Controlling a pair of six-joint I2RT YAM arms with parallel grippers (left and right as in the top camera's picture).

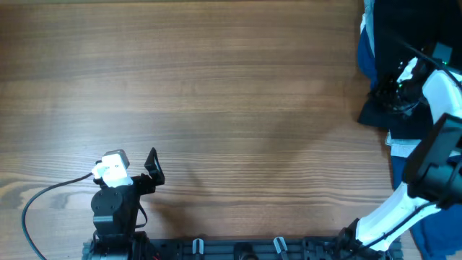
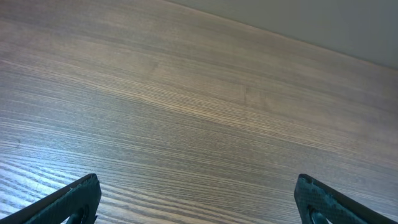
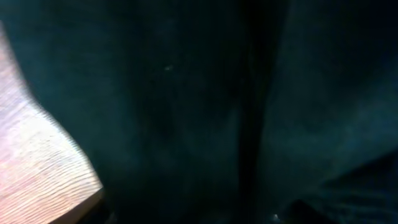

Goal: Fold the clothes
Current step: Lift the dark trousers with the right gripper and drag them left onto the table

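Note:
The black garment lies bunched at the table's far right edge, partly out of the overhead view. It fills the right wrist view as dark fabric. My right gripper is pushed down into this fabric, and its fingers are partly open in the dark cloth, though I cannot tell whether they are closing. My left gripper is open and empty over bare wood at the front left. Its two fingertips are spread wide in the left wrist view.
A royal blue cloth pokes out beside the black garment, and more blue fabric lies at the front right. A light blue piece shows under the right arm. The wooden table spans the view, and a black cable curls at the front left.

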